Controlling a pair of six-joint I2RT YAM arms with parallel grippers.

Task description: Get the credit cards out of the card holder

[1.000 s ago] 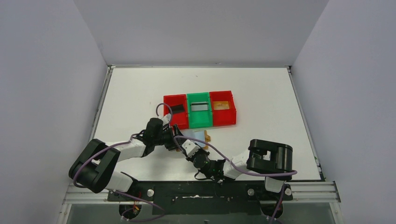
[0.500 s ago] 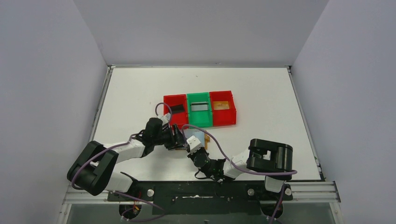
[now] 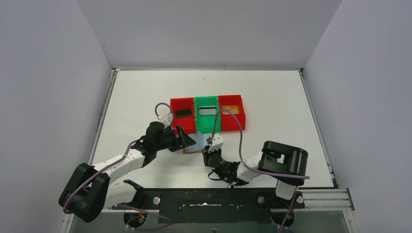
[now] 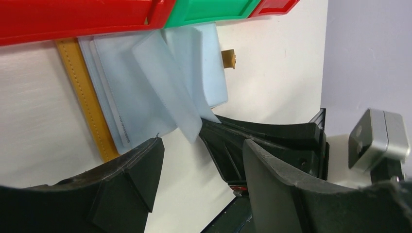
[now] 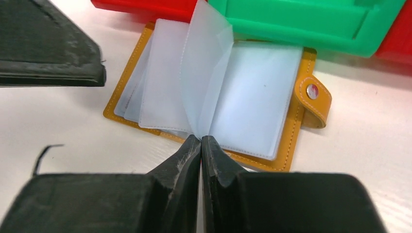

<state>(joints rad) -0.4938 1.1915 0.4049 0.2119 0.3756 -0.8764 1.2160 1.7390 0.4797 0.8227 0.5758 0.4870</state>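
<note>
Orange-tan card holder [image 5: 257, 97] | open flat | frosted sleeve [image 5: 206, 63] pinched by right gripper [image 5: 200, 141]

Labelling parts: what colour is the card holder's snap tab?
Orange-tan card holder tab; best in right wrist view.

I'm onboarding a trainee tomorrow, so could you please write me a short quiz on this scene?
1. True or false: the card holder lies shut.
2. Which gripper has its fingers pinched on a clear sleeve of the holder? A) left gripper B) right gripper C) both
3. Fill in: the middle bin of the three is coloured ____.
Key: 1 false, it lies open; 2 B, the left gripper's fingers stand apart; 3 green.
</note>
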